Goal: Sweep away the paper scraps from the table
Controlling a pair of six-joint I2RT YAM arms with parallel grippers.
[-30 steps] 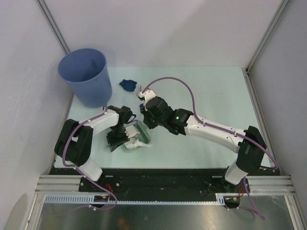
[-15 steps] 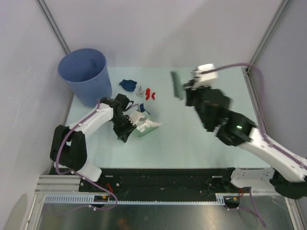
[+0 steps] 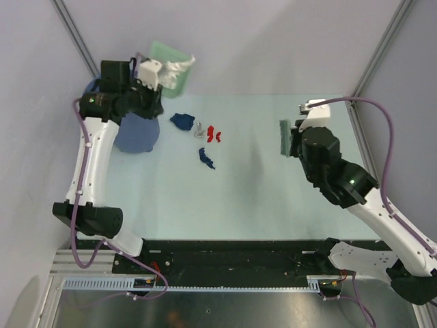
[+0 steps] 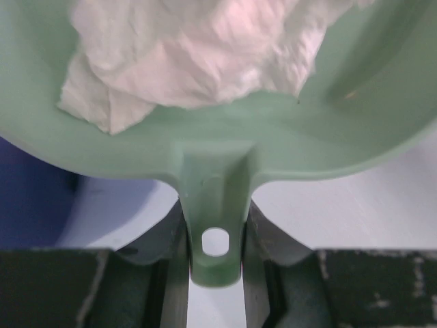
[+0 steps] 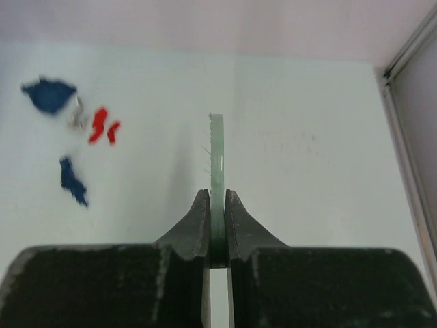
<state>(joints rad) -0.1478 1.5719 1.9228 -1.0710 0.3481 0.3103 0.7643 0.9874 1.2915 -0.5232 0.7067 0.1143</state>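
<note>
Left gripper (image 4: pixel 216 254) clamped on the handle of the dustpan (image 4: pixel 218 147), pan raised high to the right of the blue bucket (image 3: pixel 136 135) at the far left corner. A white paper wad (image 4: pixel 184 55) sits in the pan; looks not yet tipped out.

Right gripper (image 5: pixel 216 229) closed on the brush (image 5: pixel 216 157), its long axis pointing away from the arm bases, over the right half of the table (image 3: pixel 273 198). The bristles are well clear of the surface.

On the table, 5 paper scraps in a loose cluster: larger dark blue scrap (image 3: pixel 182 121), grey scrap (image 3: pixel 199 130), two red scraps (image 3: pixel 214 132), smaller dark blue scrap (image 3: pixel 206 157) nearer the bases.

Key relation: the whole cluster lies to the brush's left, well apart from it, between brush and bucket. Judgement: the right arm must carry the brush leftward past bare table, and the pan must come down beside the cluster before any sweep counts
</note>
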